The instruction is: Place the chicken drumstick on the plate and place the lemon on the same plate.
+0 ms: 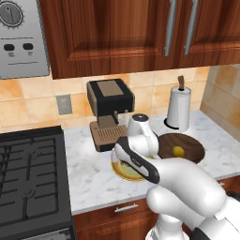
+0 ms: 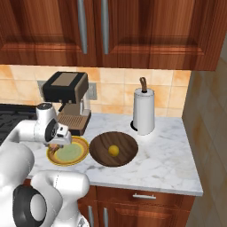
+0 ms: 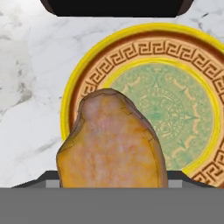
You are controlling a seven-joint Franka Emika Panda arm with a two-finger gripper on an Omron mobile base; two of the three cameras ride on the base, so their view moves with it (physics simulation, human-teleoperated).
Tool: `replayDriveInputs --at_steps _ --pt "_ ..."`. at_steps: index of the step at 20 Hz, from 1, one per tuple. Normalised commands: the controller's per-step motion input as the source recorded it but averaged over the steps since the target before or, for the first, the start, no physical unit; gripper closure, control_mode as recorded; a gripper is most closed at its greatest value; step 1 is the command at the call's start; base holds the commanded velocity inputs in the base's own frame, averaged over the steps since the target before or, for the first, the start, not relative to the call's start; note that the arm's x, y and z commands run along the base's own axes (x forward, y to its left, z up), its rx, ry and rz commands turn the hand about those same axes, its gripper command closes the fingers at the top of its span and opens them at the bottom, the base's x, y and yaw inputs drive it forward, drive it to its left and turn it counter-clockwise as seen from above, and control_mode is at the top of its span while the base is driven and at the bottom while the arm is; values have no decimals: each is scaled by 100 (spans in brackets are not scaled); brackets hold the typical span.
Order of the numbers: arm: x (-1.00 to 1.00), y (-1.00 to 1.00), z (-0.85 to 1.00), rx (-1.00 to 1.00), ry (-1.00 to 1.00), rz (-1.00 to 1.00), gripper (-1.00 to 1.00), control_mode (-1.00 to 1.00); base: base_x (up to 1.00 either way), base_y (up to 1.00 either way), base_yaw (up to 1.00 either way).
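Note:
In the hand view the golden-brown chicken drumstick sits between my gripper's fingers, held just above the left part of the plate. The plate has a yellow-ochre patterned rim and a pale green centre. From the right base camera my gripper hangs over the left rim of the plate, shut on the drumstick. The round yellow lemon lies in the middle of the dark wooden board, right of the plate. My arm hides most of the plate in the left base view, where the lemon also shows.
A coffee machine stands directly behind the plate. A paper towel roll stands at the back right. The stove lies to the left. Bare marble counter extends right of the board, up to the side wall.

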Motion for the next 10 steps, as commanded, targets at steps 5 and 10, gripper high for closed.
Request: replayDriveInputs --at_steps 5,10 --pt "29 5 -28 0 0 0 100 -100 0 0 0" --pt "22 2 -17 0 0 0 100 -100 0 0 0"
